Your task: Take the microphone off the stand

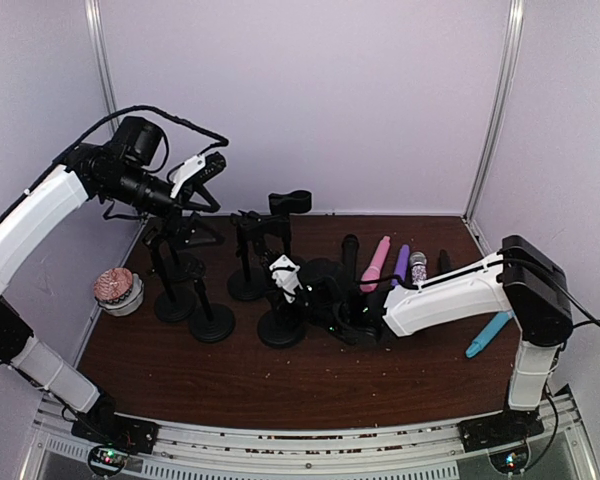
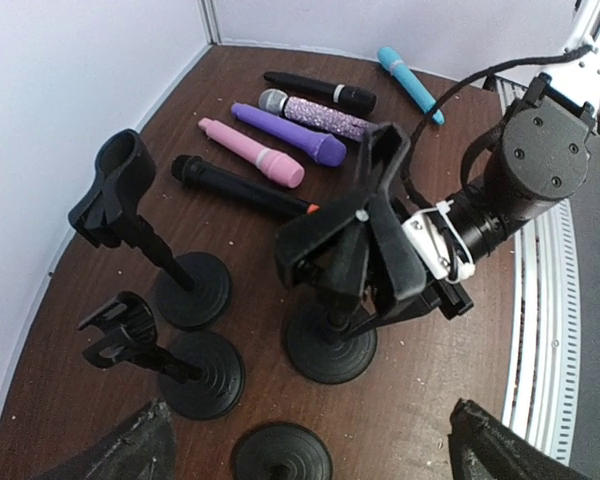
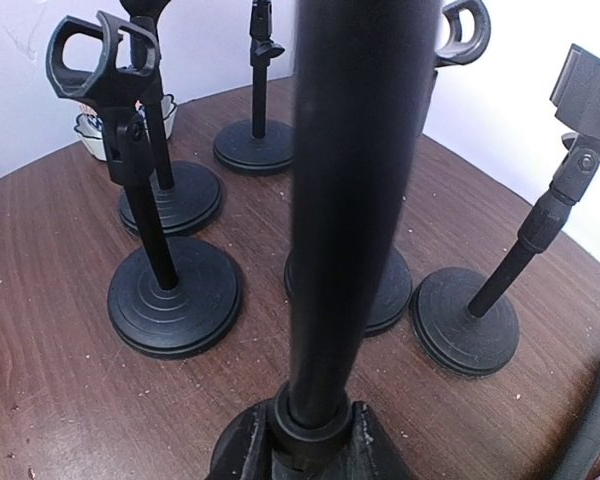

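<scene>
From above, the left claw (image 1: 208,172) hangs wide open over the back left corner of the table (image 1: 180,380). The left wrist view shows the right claw (image 2: 352,242) at the middle stand (image 2: 330,352). The right wrist view shows that claw squeezing the black microphone (image 3: 350,200) at that stand.

No text, label, brand, number or sign can be read in any of the three views.
</scene>
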Action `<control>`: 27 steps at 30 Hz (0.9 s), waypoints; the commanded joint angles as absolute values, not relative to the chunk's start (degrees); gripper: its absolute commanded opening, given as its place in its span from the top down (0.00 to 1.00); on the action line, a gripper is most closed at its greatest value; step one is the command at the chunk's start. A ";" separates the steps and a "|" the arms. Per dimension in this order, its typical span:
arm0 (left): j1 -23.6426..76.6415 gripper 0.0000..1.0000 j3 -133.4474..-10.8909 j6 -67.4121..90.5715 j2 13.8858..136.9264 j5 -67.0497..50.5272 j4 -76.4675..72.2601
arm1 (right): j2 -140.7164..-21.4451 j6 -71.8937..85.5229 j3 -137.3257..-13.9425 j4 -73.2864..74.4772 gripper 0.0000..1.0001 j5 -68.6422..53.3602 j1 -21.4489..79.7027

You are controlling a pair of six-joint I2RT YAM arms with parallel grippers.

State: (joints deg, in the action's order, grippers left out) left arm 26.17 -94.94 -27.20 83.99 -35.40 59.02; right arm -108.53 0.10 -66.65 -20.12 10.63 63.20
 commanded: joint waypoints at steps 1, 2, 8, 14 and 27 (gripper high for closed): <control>25.59 0.02 -92.16 -28.13 83.30 -38.49 58.83 | -103.31 3.43 -68.61 -20.81 1.00 12.14 63.39; 25.64 0.03 -91.13 -27.86 83.20 -39.15 58.28 | -101.90 4.41 -68.42 -20.81 1.00 11.58 63.34; 27.09 0.11 -87.47 -27.50 83.48 -42.98 55.96 | -94.54 11.86 -69.60 -18.51 1.00 5.74 62.87; 30.35 0.22 -86.34 -25.64 84.64 -43.56 51.77 | -91.66 21.04 -73.84 -16.20 1.00 1.32 62.81; 34.07 0.59 -87.19 -24.34 87.77 -48.60 50.84 | -91.04 25.24 -77.06 -18.76 1.00 -2.47 63.41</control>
